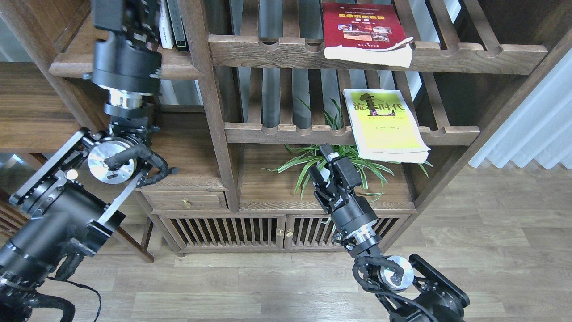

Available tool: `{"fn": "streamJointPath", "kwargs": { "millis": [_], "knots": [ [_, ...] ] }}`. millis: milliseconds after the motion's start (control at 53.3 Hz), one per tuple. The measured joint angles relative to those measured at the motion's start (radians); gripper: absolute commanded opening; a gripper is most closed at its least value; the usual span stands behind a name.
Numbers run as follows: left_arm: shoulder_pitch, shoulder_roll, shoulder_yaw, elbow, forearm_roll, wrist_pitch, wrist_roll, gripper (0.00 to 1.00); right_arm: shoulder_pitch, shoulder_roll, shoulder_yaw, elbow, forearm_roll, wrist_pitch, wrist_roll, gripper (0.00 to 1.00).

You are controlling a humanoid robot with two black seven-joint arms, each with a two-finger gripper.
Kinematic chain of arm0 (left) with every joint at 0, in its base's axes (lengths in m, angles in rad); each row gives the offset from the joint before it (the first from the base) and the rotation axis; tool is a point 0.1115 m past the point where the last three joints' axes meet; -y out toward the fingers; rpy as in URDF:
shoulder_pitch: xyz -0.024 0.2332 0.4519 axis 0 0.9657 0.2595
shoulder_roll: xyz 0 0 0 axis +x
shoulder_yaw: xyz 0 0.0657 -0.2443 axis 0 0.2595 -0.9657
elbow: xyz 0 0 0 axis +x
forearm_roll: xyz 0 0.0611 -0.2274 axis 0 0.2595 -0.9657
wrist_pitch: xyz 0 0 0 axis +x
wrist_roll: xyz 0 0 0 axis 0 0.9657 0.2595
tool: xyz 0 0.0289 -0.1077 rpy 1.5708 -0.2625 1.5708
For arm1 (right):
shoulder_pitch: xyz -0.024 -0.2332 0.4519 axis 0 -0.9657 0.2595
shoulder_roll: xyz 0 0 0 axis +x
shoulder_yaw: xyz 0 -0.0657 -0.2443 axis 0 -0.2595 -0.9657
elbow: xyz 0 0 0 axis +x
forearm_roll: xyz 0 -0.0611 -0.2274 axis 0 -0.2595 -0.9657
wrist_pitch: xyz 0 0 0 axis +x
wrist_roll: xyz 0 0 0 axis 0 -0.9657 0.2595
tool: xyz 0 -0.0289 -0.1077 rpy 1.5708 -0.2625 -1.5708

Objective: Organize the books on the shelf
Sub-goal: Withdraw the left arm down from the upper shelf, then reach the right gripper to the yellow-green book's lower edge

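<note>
The red book (362, 27) lies flat on the upper slatted rack, overhanging its front rail. The yellow-green book (384, 120) lies flat on the lower slatted rack, also overhanging. The dark maroon book is hidden. My left gripper (127, 11) reaches up in front of the solid shelf (71, 65) at the upper left, beside a thin white book (164, 22). Its fingers are cut off by the top edge. My right gripper (322, 164) is open and empty, below and left of the yellow-green book, in front of the plant.
A spider plant (353, 163) in a white pot stands on the cabinet top behind my right gripper. A thick wooden post (210, 112) divides the bookcase. A small drawer (185, 202) and slatted doors (223, 232) lie below. A pale curtain (532, 125) hangs at the right.
</note>
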Motion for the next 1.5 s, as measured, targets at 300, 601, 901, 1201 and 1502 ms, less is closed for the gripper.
{"fn": "streamJointPath", "kwargs": {
  "millis": [300, 601, 901, 1201, 1502],
  "knots": [
    [0.122, 0.007, 0.048, 0.007, -0.004, 0.000, 0.144, 1.00, 0.022, 0.000, 0.037, -0.104, 0.002, 0.000, -0.003, 0.98],
    [0.227, 0.046, 0.060, 0.041, -0.002, 0.000, 0.197, 1.00, 0.044, 0.000, 0.084, -0.173, 0.008, -0.009, -0.013, 0.98],
    [0.268, 0.075, 0.056, 0.061, -0.002, 0.000, 0.198, 1.00, 0.063, 0.000, 0.121, -0.239, 0.008, -0.011, -0.015, 0.98],
    [0.276, 0.078, 0.056, 0.063, -0.003, 0.000, 0.200, 1.00, 0.067, -0.002, 0.166, -0.277, 0.025, -0.011, -0.015, 0.98],
    [0.276, 0.078, 0.053, 0.061, -0.004, 0.000, 0.202, 1.00, 0.099, -0.021, 0.195, -0.280, 0.032, -0.013, -0.014, 0.98]
  ]
}}
